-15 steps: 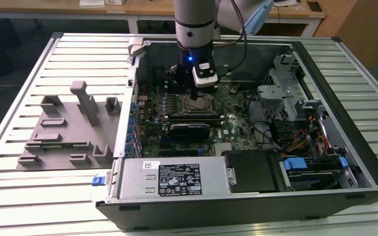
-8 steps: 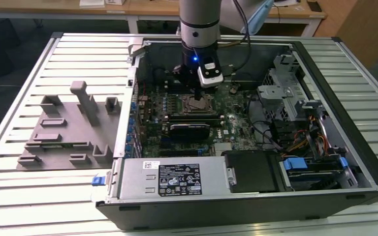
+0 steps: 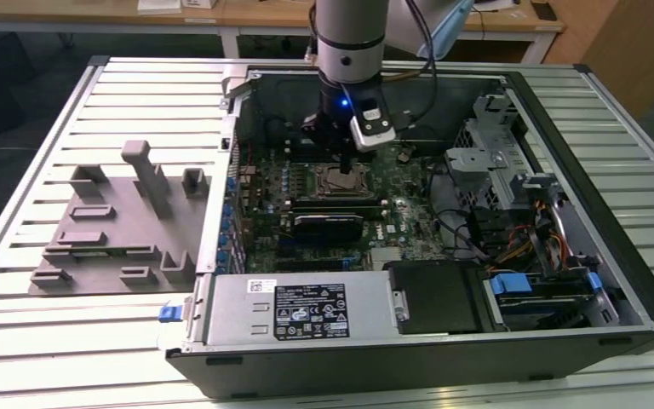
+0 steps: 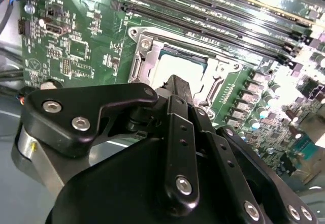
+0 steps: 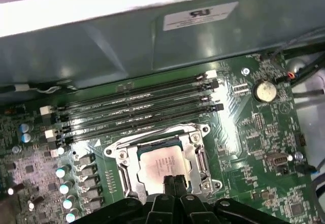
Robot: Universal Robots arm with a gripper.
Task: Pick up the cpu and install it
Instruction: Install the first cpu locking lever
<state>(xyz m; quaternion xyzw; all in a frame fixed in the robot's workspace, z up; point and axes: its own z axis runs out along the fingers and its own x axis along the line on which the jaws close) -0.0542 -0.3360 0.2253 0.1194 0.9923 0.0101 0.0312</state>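
Ribbed metal bench (image 3: 31,341) carries an open computer case (image 3: 599,281) lying on its side, with a grey plastic tray (image 3: 88,247) beside it toward the exterior view's left. From this view I see the arm (image 3: 347,34) reaching down into the case, its pincer (image 3: 339,145) hanging just above the socket (image 3: 342,181) on the green motherboard (image 3: 261,247). I cannot read the fingers from here.

Second wrist view: the black pincer (image 4: 175,84) linkage takes up the foreground. Beyond its tip I see the socket (image 4: 147,61) with its metal frame lying open, and the cpu (image 4: 167,66), pale silver top, lying inside the frame. The fingertips hide the nearer part of the chip. Memory slots (image 4: 213,10) run along the far side.

First wrist view: I note the cpu (image 5: 160,163) lying flat and square within the socket (image 5: 200,158), frame not closed over it. The pincer (image 5: 173,182) shows two fingertips (image 5: 169,183) pressed together with no gap between them, at the chip's near edge; they grip nothing that I can make out. Whether they touch the chip's top I cannot tell.

Judgement: the chip appears picked and placed in the socket. The frame looks unlatched, so clamping seems left, if that counts.
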